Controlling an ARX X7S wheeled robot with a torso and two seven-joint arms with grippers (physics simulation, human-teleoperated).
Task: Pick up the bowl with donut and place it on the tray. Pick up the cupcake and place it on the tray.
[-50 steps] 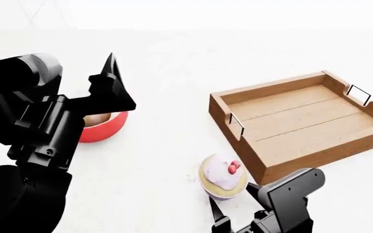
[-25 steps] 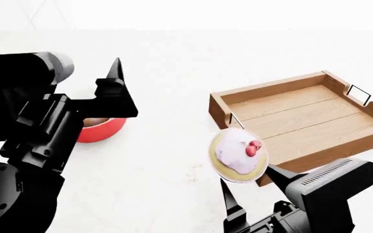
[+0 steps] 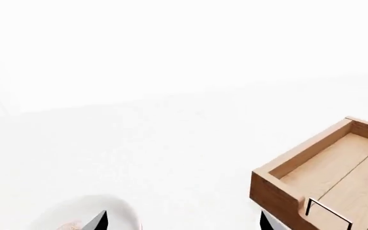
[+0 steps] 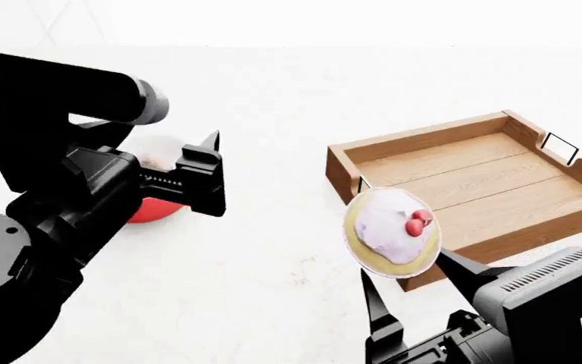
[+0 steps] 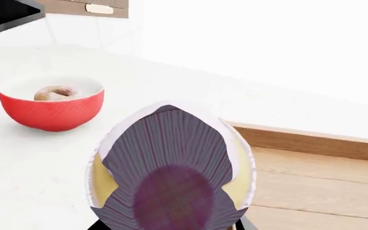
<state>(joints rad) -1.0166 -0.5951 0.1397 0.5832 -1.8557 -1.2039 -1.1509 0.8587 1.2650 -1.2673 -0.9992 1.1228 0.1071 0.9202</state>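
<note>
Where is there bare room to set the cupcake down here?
The tray floor is bare from wall to wall. Open tabletop lies between the bowl and the tray's near wall. It is crowded around the bowl, where the left gripper hangs, and the right gripper holds the cupcake.

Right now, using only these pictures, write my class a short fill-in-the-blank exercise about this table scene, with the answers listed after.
1. The donut lies inside the red ____.
2. The right gripper holds the ____ in the air.
3. The wooden tray has nothing ____ it yet.
4. The cherry on the frosting is ____ in colour.

Missing words: bowl; cupcake; in; red
</note>
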